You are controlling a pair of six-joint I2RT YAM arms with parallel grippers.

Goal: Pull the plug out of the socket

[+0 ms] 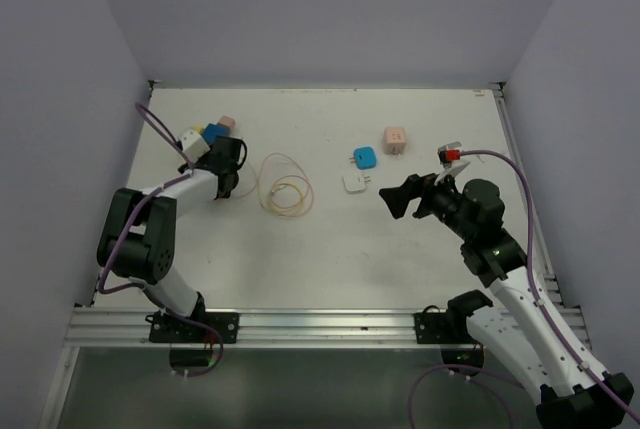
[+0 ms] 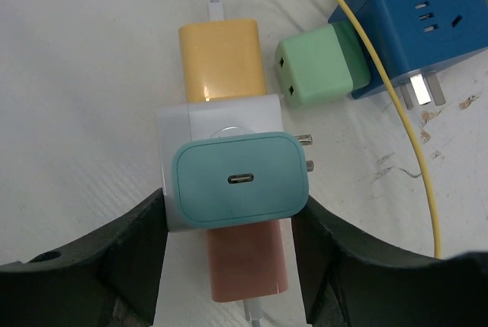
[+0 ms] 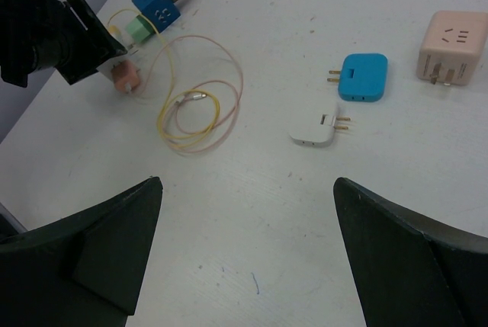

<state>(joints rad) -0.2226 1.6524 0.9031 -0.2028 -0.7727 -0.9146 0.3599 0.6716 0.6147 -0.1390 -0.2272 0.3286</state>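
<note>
**Arrangement of items on the table**

A socket (image 2: 217, 117) with a plug (image 2: 240, 178) on top lies near the table's (image 1: 330, 269) far-left corner. A second socket (image 2: 415, 14) is just beside it to the right. A cable coil (image 1: 285, 189) lies further right. Three loose adapters (image 1: 364, 157) lie right of centre, toward the far edge.

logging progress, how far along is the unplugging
Done: left gripper is at the white socket cube. In hand: its fingers flank the teal plug; firm grip unclear. Left: pulling it out; yellow plug and pink plug also sit plugged in. The right gripper hangs open.
</note>
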